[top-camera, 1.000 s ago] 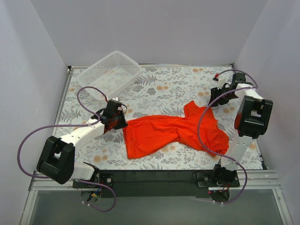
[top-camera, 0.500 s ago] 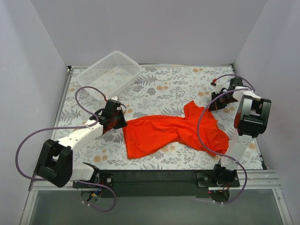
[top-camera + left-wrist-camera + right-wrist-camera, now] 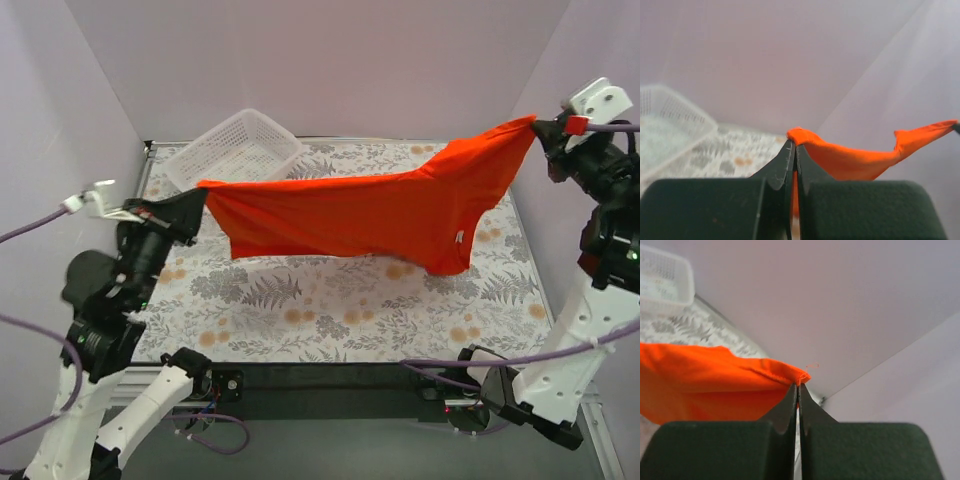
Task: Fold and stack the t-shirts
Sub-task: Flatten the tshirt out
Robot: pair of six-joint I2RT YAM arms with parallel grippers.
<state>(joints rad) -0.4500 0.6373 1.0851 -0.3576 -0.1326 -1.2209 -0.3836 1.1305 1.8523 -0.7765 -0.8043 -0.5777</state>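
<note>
We see the orange-red t-shirt [image 3: 370,210] hanging in the air above the flowered tabletop [image 3: 330,300], stretched between the two arms. The left gripper [image 3: 200,195] is clamped on its left end and the right gripper [image 3: 540,128] on its right end, which is higher and farther. The long axis of the t-shirt therefore runs from left to right. Each arm holds its own end, and the left one is nearer. We judge that the next move, laying the t-shirt flat, needs both arms to descend together.

The top view shows the whole span, with the cloth sagging lowest on the right and seemingly not touching the tabletop. The wrist views show the pinched edge between closed jaws. A white lattice basket [image 3: 235,145] stands at the far left.
</note>
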